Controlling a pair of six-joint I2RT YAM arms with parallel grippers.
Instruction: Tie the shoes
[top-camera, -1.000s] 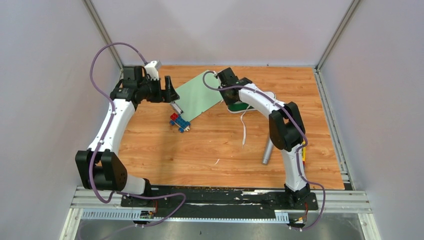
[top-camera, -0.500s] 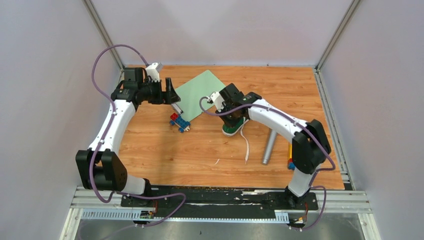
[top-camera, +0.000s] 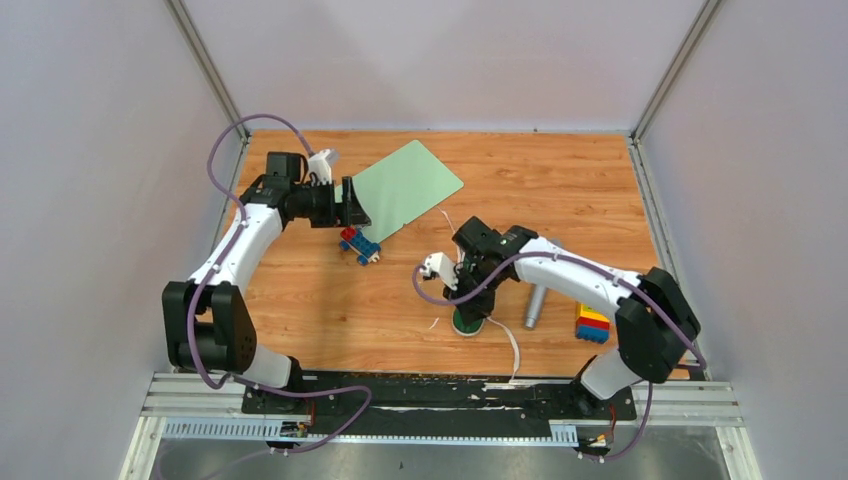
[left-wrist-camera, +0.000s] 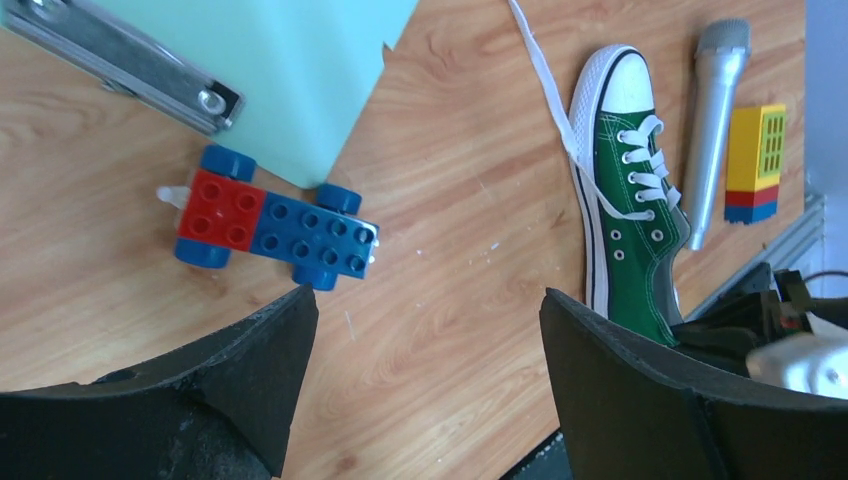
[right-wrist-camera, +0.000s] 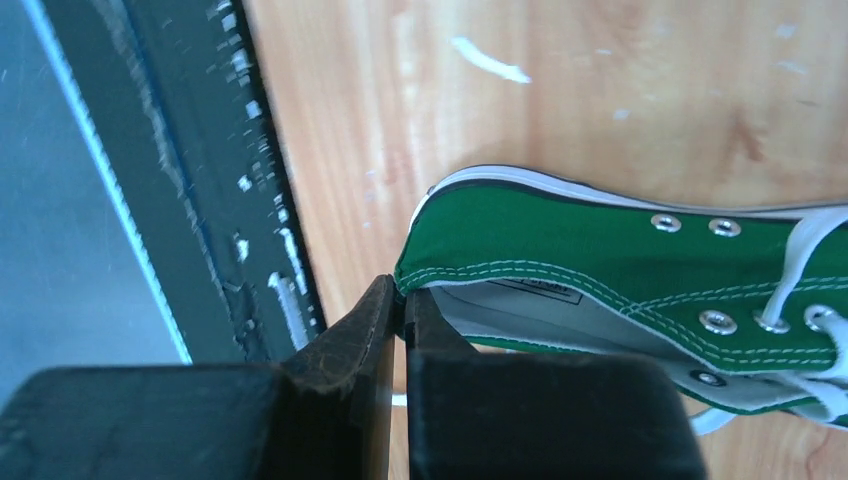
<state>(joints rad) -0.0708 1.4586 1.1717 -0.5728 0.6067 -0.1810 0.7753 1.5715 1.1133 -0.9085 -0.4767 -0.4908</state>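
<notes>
One green sneaker (right-wrist-camera: 600, 250) is pinched at the heel by the right gripper (right-wrist-camera: 398, 305), presumably for positioning; the left gripper (left-wrist-camera: 425, 305) gapes wide, empty.

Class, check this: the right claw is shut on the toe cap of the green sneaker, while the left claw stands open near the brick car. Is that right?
Not quite. The right claw is shut on the heel rim of the green sneaker, as the right wrist view shows; the toe cap lies free. The left claw stands open near the brick car.
</notes>
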